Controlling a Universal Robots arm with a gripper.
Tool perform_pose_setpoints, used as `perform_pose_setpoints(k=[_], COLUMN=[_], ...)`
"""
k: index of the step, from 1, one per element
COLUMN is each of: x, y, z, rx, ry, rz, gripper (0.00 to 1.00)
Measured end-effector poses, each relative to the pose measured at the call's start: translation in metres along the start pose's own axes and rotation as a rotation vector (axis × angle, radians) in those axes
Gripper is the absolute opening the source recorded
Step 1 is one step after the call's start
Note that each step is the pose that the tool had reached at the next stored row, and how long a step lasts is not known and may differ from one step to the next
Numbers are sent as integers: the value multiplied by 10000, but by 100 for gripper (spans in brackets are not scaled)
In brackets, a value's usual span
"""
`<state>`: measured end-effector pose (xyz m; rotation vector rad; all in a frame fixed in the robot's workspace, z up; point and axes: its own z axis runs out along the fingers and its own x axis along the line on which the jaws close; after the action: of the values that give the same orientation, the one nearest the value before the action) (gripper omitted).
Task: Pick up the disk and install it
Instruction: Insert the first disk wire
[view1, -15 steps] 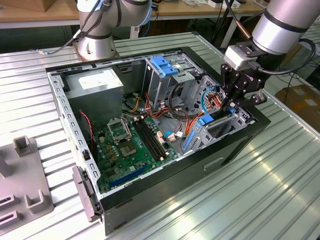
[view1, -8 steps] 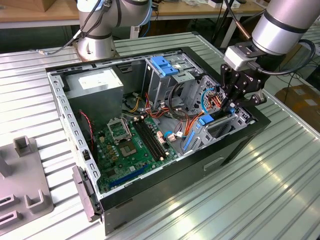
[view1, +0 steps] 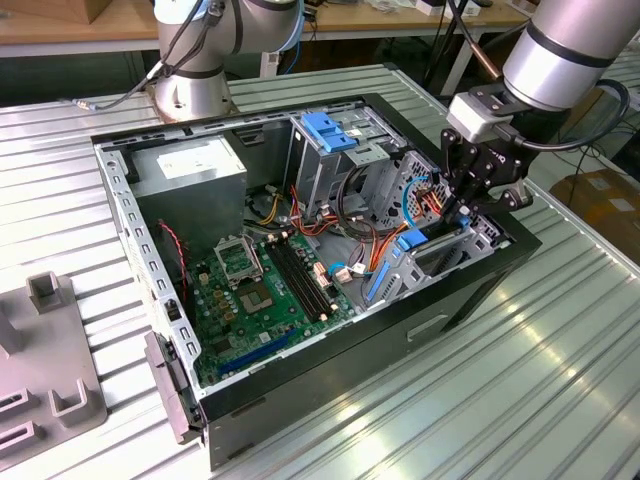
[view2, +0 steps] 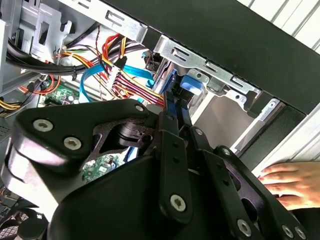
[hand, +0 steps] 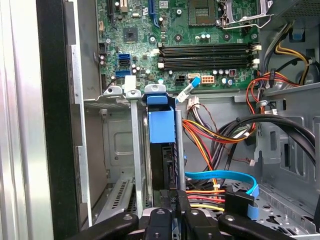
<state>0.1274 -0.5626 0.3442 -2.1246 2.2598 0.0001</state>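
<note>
1. the gripper (view1: 462, 203) hangs over the front corner of the open computer case (view1: 470, 300), at the exterior view's right, its black fingers (hand: 170, 220) drawn in close and pinching the upper edge of the disk (hand: 162, 150).
2. the disk stands on edge in the grey metal drive bay (hand: 120, 145) directly beneath the gripper, its long axis running straight down away from the wrist into the bay; in the first wrist view a blue carrier rail (hand: 161, 125) faces the camera and the dark body of the drive shows below it.
3. judged from these views, the disk looks partly sunk between the bay walls but not fully seated, since the fingers are clamped on it.
4. a bundle of red, yellow and orange wires (hand: 210, 137) and a flat blue data cable (hand: 225, 176) lie just beside the bay, near the gripper.
5. a person's hand (view2: 290, 182) rests on the ribbed counter (view1: 520, 380) outside the case wall.
6. no brand, label or writing can be read.
</note>
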Motion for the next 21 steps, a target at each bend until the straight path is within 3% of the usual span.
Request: perform_pose_setpoints(k=[12,21], x=[1,3], y=[17,19], z=[-38,24], rx=[-1,-1], ry=[-12,-21], rz=[0,-7], gripper=[16,16])
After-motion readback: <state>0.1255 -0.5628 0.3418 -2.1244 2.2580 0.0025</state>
